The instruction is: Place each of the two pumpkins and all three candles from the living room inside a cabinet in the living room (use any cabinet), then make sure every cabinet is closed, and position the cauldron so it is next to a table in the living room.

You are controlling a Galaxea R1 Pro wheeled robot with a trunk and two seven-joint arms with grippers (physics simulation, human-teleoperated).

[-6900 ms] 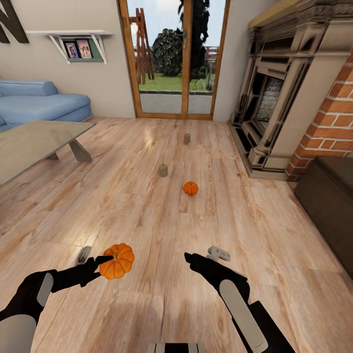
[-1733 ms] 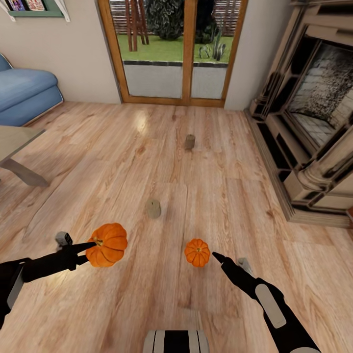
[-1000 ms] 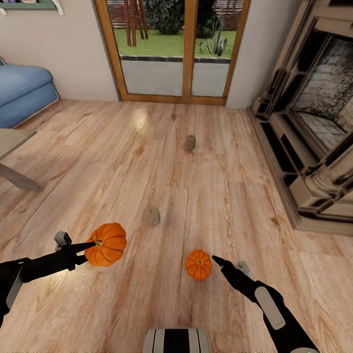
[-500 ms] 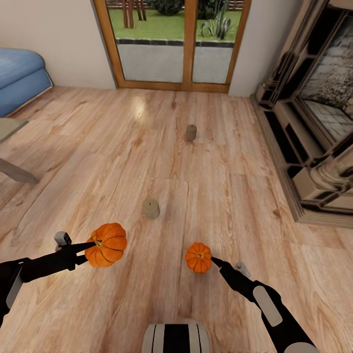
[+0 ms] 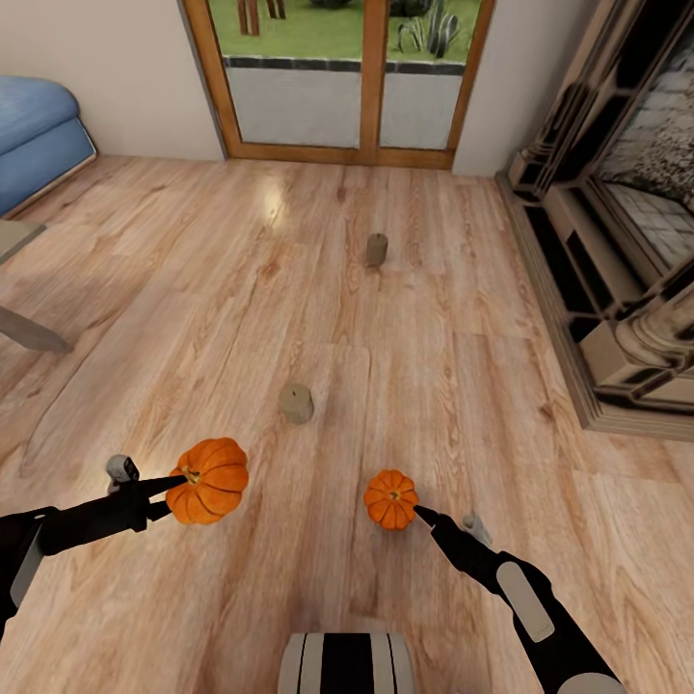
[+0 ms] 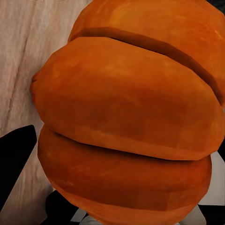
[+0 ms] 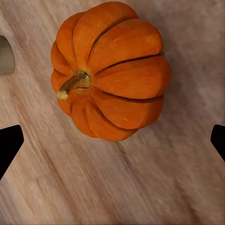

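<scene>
My left gripper (image 5: 179, 480) is shut on a bright-orange pumpkin (image 5: 208, 480), held above the wood floor; in the left wrist view this pumpkin (image 6: 126, 117) looms close between the black fingers (image 6: 14, 159). A second, smaller pumpkin (image 5: 390, 498) sits upright on the floor, stem up. My right gripper (image 5: 425, 517) hovers just beside it, and in the right wrist view its fingertips (image 7: 9, 145) stand wide apart with the pumpkin (image 7: 110, 70) just beyond them. Two beige candles stand on the floor: one (image 5: 297, 403) ahead of the pumpkins, another (image 5: 376, 250) farther off.
A corner of the low table (image 5: 17, 238) shows at the left edge, with the blue sofa (image 5: 39, 135) behind it. The stone fireplace (image 5: 617, 241) runs along the right. A glass patio door (image 5: 347, 77) is straight ahead. Open wood floor lies between.
The camera has moved forward and tilted down, bringing the floor pumpkin and candles nearer. My right gripper has reached up to the second pumpkin. The left still holds its pumpkin.
</scene>
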